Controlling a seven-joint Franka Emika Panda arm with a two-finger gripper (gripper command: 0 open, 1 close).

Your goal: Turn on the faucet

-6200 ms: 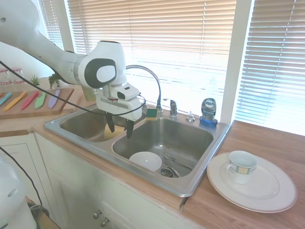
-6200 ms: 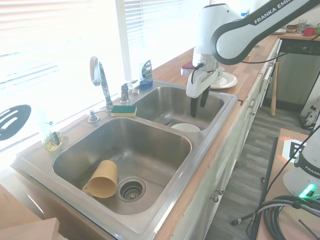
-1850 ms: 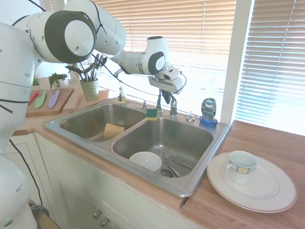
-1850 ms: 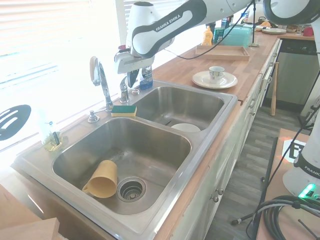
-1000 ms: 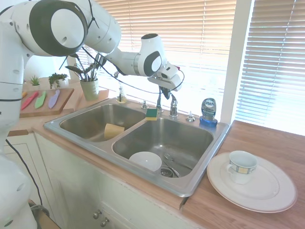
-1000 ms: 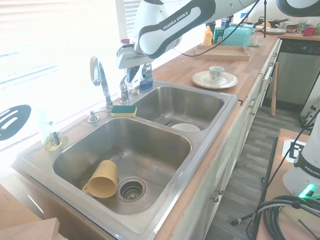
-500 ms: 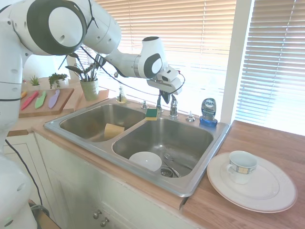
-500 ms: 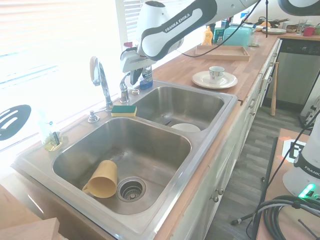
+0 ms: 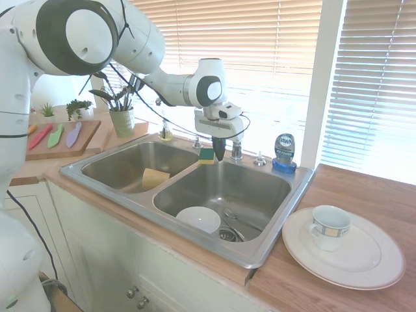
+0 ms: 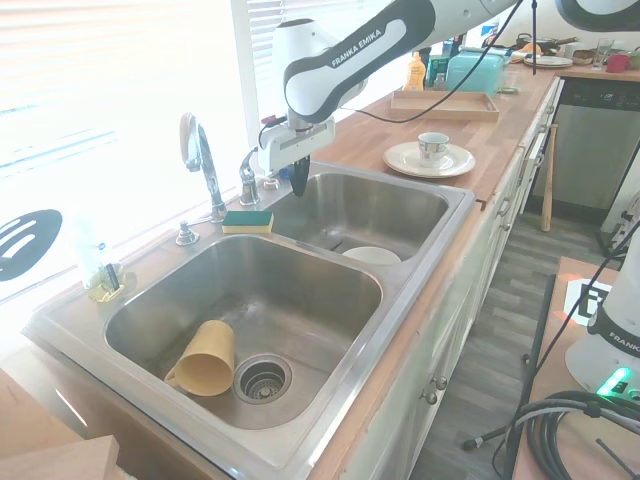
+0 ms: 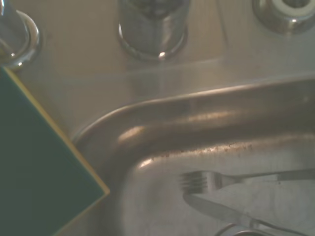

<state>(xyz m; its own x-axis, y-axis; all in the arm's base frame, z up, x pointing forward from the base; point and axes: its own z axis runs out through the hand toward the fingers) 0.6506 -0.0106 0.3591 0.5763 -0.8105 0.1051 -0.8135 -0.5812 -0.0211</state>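
My pincer (image 9: 219,155) hangs tips-down just in front of the faucet's lever handle (image 9: 236,148), at the sink (image 9: 260,250) back rim beside the gooseneck faucet (image 10: 200,160); fingers look together, holding nothing. No water runs, but the handle is already lifted. I should stay clear of the sponge (image 9: 207,155) and soap bottle (image 9: 284,153).

Chrome faucet on the sink's back rim

The faucet (image 10: 200,160), a tall thin gooseneck spout, stands upright on the back edge of the sink (image 10: 420,262) above the divider between the basins; its small separate lever handle (image 10: 248,180) stands just beside it.
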